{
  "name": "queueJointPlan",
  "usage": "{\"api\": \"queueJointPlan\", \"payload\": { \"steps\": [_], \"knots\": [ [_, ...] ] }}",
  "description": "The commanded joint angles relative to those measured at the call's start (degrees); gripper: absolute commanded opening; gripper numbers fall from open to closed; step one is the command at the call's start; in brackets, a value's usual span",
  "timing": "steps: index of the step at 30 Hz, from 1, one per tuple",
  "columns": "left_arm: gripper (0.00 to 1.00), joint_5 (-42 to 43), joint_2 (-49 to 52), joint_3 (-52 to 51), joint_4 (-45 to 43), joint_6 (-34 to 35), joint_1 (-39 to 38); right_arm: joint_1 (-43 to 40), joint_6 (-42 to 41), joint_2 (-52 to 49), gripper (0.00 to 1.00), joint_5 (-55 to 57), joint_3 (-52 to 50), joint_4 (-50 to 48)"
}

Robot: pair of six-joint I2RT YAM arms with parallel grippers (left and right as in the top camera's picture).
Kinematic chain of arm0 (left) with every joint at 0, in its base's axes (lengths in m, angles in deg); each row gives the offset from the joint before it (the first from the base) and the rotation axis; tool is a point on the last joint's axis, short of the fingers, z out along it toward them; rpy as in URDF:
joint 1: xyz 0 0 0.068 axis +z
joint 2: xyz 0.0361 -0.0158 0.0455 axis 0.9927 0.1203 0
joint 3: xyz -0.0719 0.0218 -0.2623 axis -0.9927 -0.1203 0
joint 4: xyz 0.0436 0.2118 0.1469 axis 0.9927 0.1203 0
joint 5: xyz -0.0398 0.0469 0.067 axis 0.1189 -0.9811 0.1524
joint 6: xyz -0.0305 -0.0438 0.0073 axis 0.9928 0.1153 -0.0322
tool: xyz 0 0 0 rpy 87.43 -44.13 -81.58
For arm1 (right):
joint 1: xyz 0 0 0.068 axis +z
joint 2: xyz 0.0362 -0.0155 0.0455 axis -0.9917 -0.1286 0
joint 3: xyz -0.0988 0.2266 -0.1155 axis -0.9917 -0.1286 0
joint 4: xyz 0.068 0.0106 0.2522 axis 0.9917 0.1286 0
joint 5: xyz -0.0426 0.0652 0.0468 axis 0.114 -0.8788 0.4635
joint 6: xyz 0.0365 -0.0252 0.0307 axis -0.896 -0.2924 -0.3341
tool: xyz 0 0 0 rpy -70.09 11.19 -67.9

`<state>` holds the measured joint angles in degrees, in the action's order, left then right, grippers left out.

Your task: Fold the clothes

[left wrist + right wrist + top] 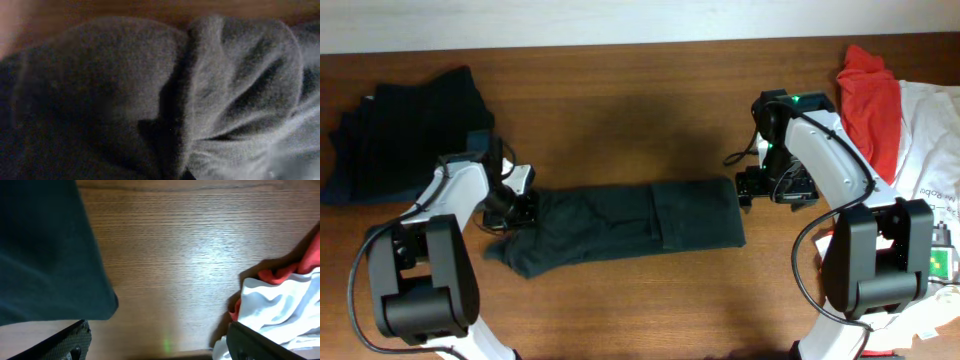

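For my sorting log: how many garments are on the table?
4: dark garment at centre, dark pile top left, red garment and white garment at right; more may be hidden.

Dark garment (630, 225) folded lengthwise, centre; dark stack (405, 130) left; red-white heap (880, 110) right.

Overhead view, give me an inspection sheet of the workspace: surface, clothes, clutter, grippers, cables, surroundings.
Surface: wooden table, bare wood around the clothes.
Job's things: dark shirt folded into a long strip at centre; dark pile far left; red garment and white garment heaped at right.
Clutter: small green-and-white item at the right edge, too small to identify.
Grippers: left gripper on the strip's left end, open or shut unclear; right gripper beside the strip's right end, fingers wide apart, holding nothing.
Cables: black cable looping along the right arm.
Surroundings: pale band beyond the far edge.
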<state>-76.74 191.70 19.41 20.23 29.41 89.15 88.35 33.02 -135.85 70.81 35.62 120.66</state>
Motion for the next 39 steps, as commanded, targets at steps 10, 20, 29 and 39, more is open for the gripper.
{"api": "queueJointPlan", "payload": {
  "steps": [10, 20, 29, 39],
  "knots": [
    [0.0, -1.2, -0.11, 30.1, 22.99, 6.43, -5.9, -9.53, 1.44, -0.2, 0.91, 2.86, -0.24, -0.85],
    [0.01, -2.56, 1.27, 30.08, 15.02, 14.32, -29.68, -9.51, 1.46, -0.2, 0.91, 2.86, -0.28, -0.35],
    [0.01, -2.08, 7.1, 30.08, 13.62, 15.82, -37.42, -9.51, 1.46, -0.2, 0.9, 2.67, -0.28, -0.17],
    [0.4, 7.04, 8.5, 30.08, 8.26, 15.82, -41.09, -9.51, 1.46, -0.2, 0.91, 2.32, -0.28, -0.2]
  ]
}}
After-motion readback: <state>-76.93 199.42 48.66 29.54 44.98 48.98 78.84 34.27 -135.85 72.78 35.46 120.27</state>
